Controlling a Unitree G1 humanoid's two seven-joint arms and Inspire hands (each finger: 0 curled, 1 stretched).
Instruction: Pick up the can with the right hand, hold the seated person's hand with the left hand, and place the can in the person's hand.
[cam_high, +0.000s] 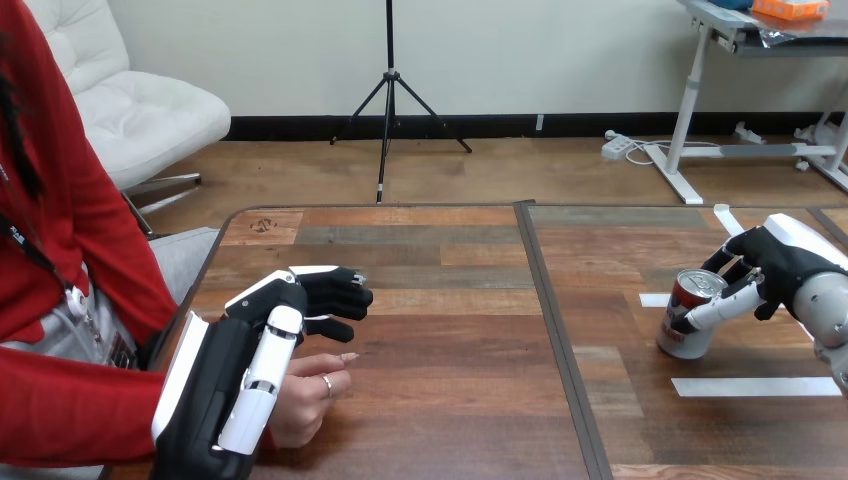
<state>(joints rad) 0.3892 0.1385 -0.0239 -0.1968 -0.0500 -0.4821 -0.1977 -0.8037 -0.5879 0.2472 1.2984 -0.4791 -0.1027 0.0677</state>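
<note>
A red and silver can (686, 322) stands upright on the wooden table (450, 380) at the right. My right hand (775, 265) is at its right side, one finger across its front and others behind its top, curled round it. At the left, my left hand (235, 375) hovers over the person's hand (305, 400), which rests on the table with its fingertips showing to the right of my thumb. My left hand's fingers (335, 293) reach past it, relaxed and half bent, with nothing between them. I see no finger curled round the person's hand.
White tape strips lie on the table: a long one (755, 386) in front of the can, a short one (653, 299) left of it, another (728, 218) behind. A dark seam (550, 330) runs down the table's middle. The person's red sleeve (70, 410) lies along the left edge.
</note>
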